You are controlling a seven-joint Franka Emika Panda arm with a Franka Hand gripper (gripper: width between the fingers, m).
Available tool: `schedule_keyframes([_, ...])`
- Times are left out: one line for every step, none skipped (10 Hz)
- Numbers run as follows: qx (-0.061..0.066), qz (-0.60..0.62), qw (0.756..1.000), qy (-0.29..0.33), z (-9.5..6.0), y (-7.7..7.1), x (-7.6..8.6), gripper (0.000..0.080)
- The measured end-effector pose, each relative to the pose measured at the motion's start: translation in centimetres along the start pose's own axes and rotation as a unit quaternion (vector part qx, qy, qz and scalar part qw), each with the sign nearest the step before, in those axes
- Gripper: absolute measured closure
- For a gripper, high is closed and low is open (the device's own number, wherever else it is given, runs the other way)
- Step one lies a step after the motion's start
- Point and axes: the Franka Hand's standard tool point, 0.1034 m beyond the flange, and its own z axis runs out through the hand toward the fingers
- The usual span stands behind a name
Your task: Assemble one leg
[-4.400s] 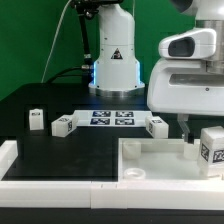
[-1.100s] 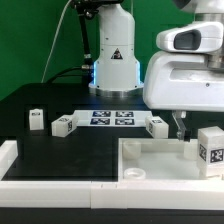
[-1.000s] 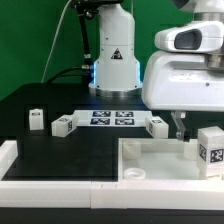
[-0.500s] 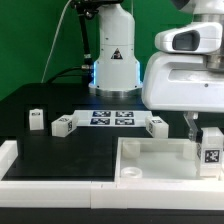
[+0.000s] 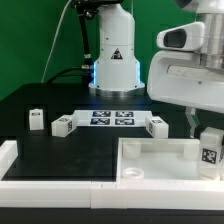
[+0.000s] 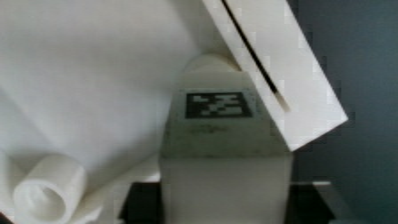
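Note:
My gripper (image 5: 204, 134) is shut on a leg (image 5: 211, 150), a small white block with a black-and-white tag. It holds the leg upright over the right end of the large white panel (image 5: 150, 158). In the wrist view the leg (image 6: 219, 130) fills the gap between my dark fingers (image 6: 146, 200). Below it lie the white panel (image 6: 80, 90) and one of its round corner sockets (image 6: 50, 188). Whether the leg touches the panel I cannot tell.
Three more legs stand on the black table: one at the exterior view's left (image 5: 35, 118), one beside the marker board (image 5: 63, 125), one to its right (image 5: 157, 125). The marker board (image 5: 112, 118) lies in the middle. The robot base (image 5: 113, 60) stands behind it.
My hand has barely shifted but has now closed on the leg. The leg sits at the same height over the panel's right end.

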Motion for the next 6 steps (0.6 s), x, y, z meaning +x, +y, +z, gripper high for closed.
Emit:
schedule_keyframes([-0.002,0.079,0.997,0.000,0.06,0.07,0.04,0.0506])
schedule_keyframes([-0.004,0.144,0.990,-0.001,0.07,0.09,-0.01,0.0506])
schedule_keyframes([-0.007,0.218,0.976,-0.001,0.11,0.27,0.05,0.0506])
schedule_keyframes([-0.009,0.254,0.967,-0.001,0.13,0.39,0.10,0.0506])
schedule_keyframes([-0.009,0.279,0.960,-0.001,0.11,0.36,0.04,0.0506])
schedule_keyframes([-0.007,0.287,0.958,-0.002,0.13,0.27,-0.03,0.0464])
